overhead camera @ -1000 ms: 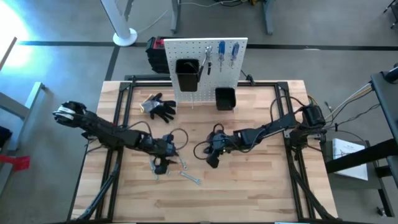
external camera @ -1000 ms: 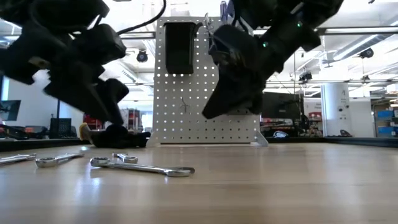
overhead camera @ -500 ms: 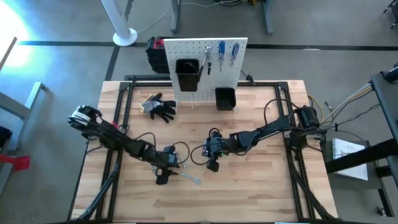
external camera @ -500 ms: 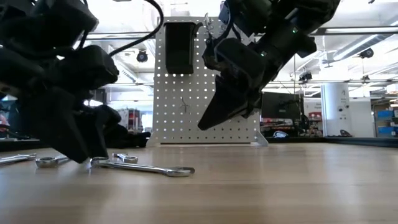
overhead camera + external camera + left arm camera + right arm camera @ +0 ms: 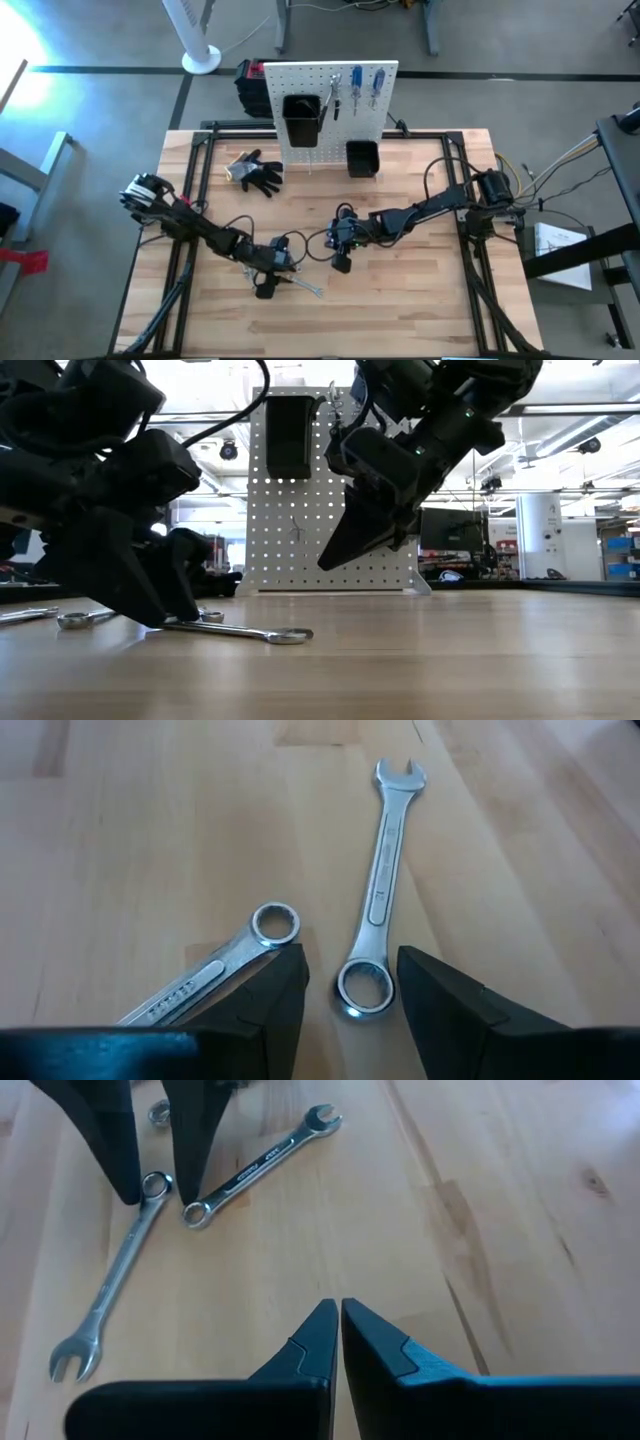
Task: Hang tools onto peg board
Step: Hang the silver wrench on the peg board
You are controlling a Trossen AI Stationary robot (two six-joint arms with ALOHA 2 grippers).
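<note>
1. While the left gripper point(image 5: 350, 1005) hangs low over the wooden table point(image 5: 420, 310), its fingers stand parted and straddle the ring end of a silver wrench point(image 5: 378, 890) that lies flat on the boards.
2. A second wrench point(image 5: 215, 975) lies just beside it, its ring end close to one of the left fingers point(image 5: 270, 1010); I judge this the main hazard, since a careless close could catch both tools.
3. To do the pick well, the gripper should probably settle until the fingertips touch the wood, keeping only the one wrench's shank between them, then close across its narrow width, not on the ring.
4. Gripping nearer the ring end seems wise, as far as I can judge, because the tool must later hang from a peg and that end should stay reachable.
5. The right gripper point(image 5: 337, 1342) waits above the table near its middle, fingers pressed together with nothing between them, well apart from the wrenches.
6. At the table's far edge the peg board point(image 5: 300, 80) stands upright, with blue-handled screwdrivers point(image 5: 367, 85) already hanging on it and two black bins point(image 5: 300, 120) mounted on its face.
7. Black gloves point(image 5: 258, 172) lie on the table near the board's left side and play no part.
</note>
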